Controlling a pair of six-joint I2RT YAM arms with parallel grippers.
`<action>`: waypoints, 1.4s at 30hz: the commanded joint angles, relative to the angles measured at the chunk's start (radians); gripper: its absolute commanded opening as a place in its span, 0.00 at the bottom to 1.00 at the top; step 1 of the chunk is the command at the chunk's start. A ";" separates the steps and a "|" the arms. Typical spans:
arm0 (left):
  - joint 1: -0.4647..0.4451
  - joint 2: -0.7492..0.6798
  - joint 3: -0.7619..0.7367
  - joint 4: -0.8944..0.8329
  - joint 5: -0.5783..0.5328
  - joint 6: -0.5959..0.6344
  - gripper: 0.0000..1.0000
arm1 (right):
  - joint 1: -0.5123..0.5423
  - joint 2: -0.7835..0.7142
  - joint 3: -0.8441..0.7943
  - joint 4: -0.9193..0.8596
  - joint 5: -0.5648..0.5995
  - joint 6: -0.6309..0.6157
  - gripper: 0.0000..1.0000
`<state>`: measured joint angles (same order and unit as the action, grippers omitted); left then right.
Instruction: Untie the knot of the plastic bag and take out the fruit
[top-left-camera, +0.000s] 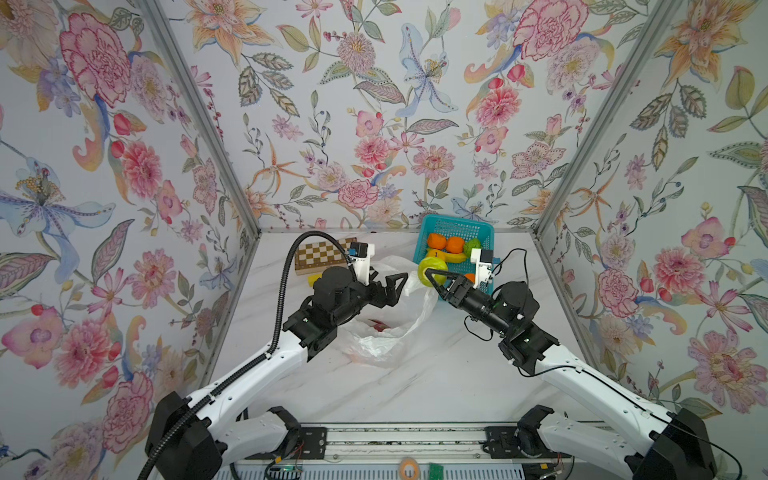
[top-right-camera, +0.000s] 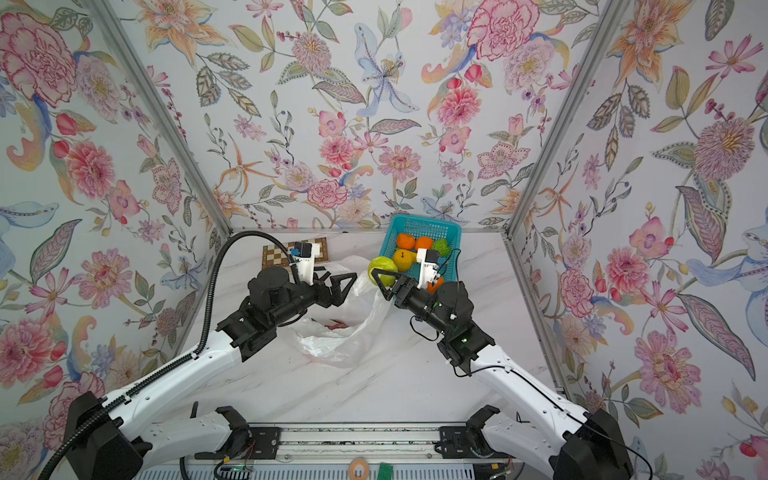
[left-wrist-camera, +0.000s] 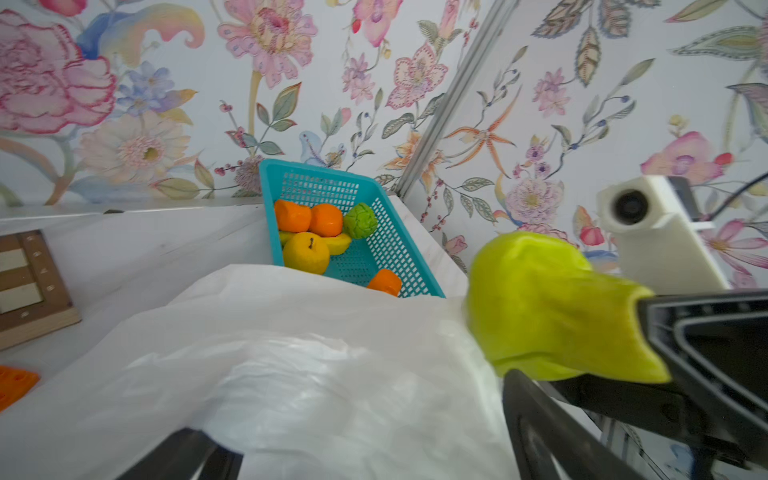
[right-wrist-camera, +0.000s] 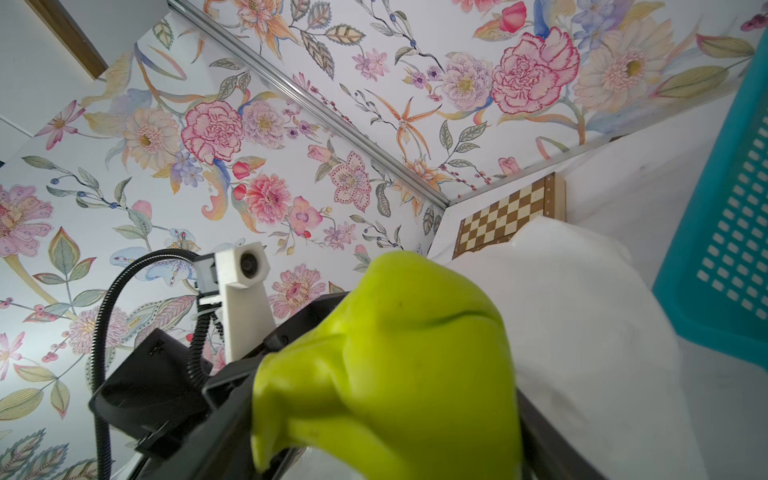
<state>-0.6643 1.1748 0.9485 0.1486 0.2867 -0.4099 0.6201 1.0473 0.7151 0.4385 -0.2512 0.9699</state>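
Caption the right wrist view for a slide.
Right pincer grips a yellow-green fruit beside the white plastic bag, teal basket and chessboard nearby.

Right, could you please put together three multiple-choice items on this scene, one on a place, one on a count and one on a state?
1. Where does the chessboard lie?
A. at the near edge of the table
B. at the far edge, left of the teal basket
C. to the right of the basket

2. How many round orange fruit lie in the basket?
A. one
B. three
C. five

3. What is the right gripper doing?
A. open and empty
B. shut on the chessboard
C. shut on the yellow-green fruit

Answers:
1 B: both top views show it by the back wall, left of the basket.
2 B: two at the basket's far end and one at its near end, plain in the left wrist view.
3 C: its fingers clamp the fruit in the right wrist view.
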 joint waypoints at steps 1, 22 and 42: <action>0.014 0.034 0.121 -0.022 0.270 -0.002 0.96 | -0.005 -0.005 0.027 -0.080 0.069 0.010 0.73; 0.025 -0.115 0.300 -0.430 -0.062 0.549 0.99 | -0.018 0.008 0.050 -0.158 0.023 0.017 0.72; 0.031 0.177 0.272 -0.166 0.472 0.928 0.83 | -0.022 0.002 0.074 -0.107 -0.135 0.064 0.72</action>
<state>-0.6403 1.3354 1.1805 -0.0406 0.6964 0.4358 0.6041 1.0603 0.7635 0.2825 -0.3553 1.0134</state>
